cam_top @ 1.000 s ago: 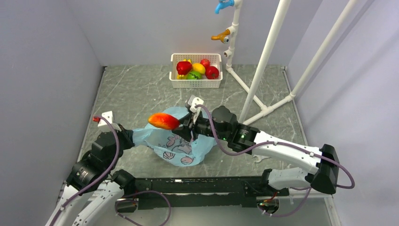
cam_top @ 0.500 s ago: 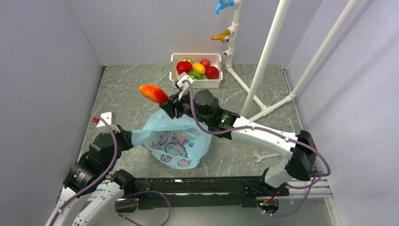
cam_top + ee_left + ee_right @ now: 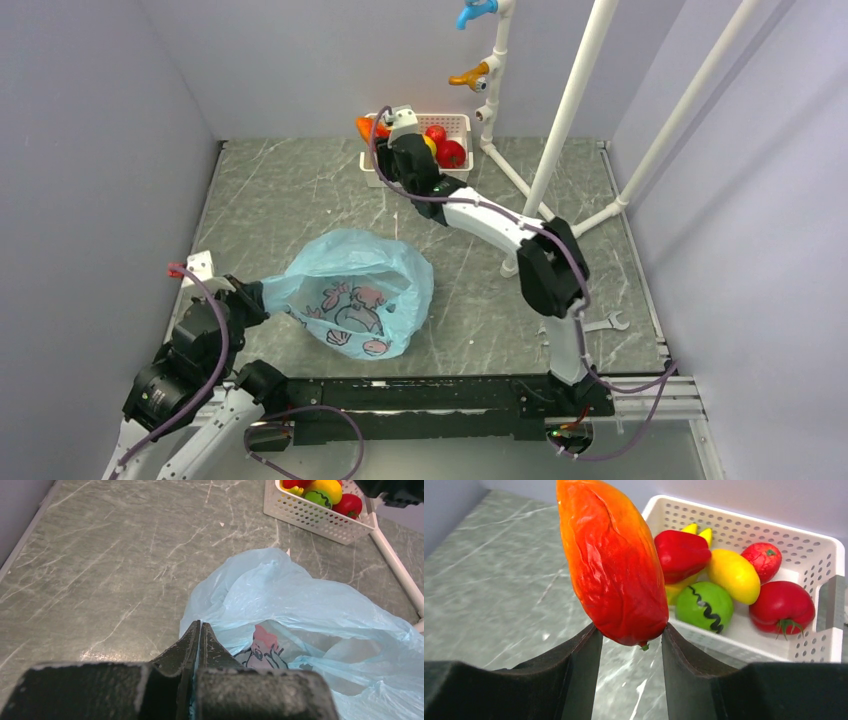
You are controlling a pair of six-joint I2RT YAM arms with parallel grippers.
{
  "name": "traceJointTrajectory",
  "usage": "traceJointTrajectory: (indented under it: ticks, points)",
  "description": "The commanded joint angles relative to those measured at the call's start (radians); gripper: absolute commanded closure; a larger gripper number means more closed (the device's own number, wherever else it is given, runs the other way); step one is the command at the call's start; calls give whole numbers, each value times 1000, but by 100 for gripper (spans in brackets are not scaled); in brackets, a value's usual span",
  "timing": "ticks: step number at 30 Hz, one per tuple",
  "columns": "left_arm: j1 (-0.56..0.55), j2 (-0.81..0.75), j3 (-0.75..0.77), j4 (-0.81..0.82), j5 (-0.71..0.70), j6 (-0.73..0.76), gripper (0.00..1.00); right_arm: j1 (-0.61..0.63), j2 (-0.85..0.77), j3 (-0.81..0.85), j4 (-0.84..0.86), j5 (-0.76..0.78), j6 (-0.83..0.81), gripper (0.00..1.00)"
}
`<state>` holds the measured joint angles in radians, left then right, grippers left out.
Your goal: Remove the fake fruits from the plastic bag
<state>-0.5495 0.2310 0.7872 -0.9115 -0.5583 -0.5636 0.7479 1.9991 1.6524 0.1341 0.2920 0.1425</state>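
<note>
Fake fruit [image 3: 614,565] clamped between right tool's [image 3: 630,630] fingers [image 3: 584,660]; plastic bag [image 3: 300,595] pinched in left tool [image 3: 199,630]

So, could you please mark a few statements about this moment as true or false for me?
1. The right tool grips an orange-red fruit. True.
2. That fruit lies inside the white basket. False: it is clamped in the tool, outside the basket at its left side.
3. The left tool is shut on the edge of the plastic bag. True.
4. The basket is empty. False: it holds a red pepper, a yellow fruit, a green fruit and more.
5. The bag is lifted clear of the table. False: it rests on the table.
</note>
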Motion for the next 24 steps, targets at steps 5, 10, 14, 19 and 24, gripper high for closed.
traceJointTrajectory:
  ticks: [5,10,14,19,24]
  points:
    - [-2,27,7,33,-23,-2,100,-66,355,442,-161,171,-42,88]
    - [-2,66,6,50,14,18,100,-115,489,600,-173,151,-69,81]
    - [-3,77,1,60,30,25,100,-164,517,613,-174,120,-39,80]
    - [-2,88,-6,72,41,34,100,-201,526,605,-179,98,-50,71]
    - [-3,105,-5,76,48,36,100,-225,533,614,-203,68,-62,32]
